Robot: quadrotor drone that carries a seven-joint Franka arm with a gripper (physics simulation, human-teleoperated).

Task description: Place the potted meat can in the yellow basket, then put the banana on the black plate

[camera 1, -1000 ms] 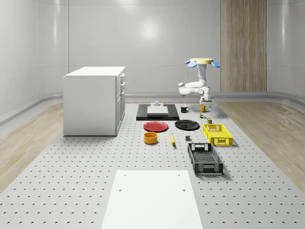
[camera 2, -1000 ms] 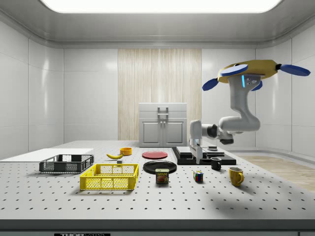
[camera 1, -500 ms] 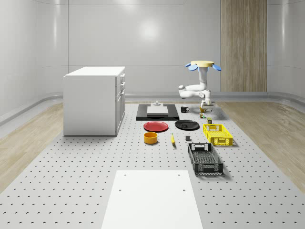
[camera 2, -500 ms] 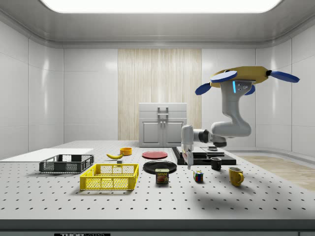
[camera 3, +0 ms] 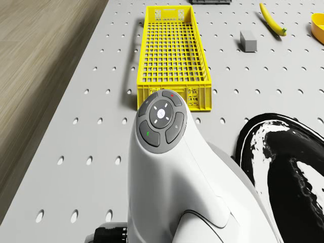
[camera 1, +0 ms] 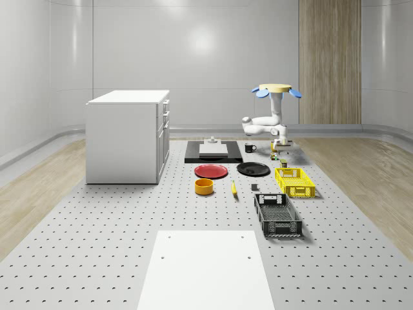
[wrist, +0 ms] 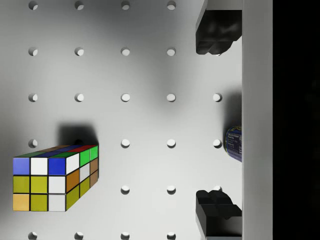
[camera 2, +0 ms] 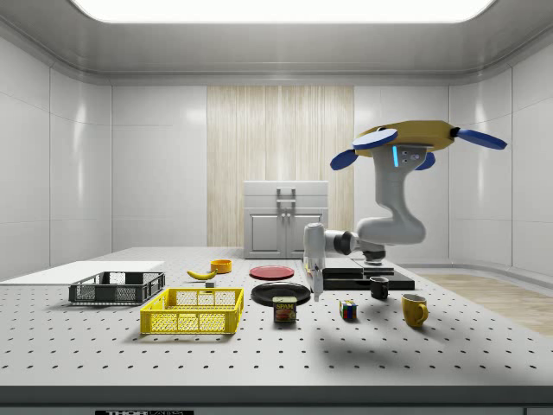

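I hover above the table's far end, my gripper (camera 2: 316,294) hanging fingers (wrist: 216,31) wide and empty, just beside the can (camera 2: 285,309), which stands between basket (camera 2: 193,310) and cube (camera 2: 347,309). Descending off-centre, I risk tipping the can or nudging the cube.

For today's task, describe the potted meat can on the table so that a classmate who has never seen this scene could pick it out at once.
Start in the side view at the yellow basket near the table's front edge. Just to its right in that view stands the potted meat can, a short tin in front of the black plate. Its printed label sets it apart from the multicoloured cube and yellow mug further right.
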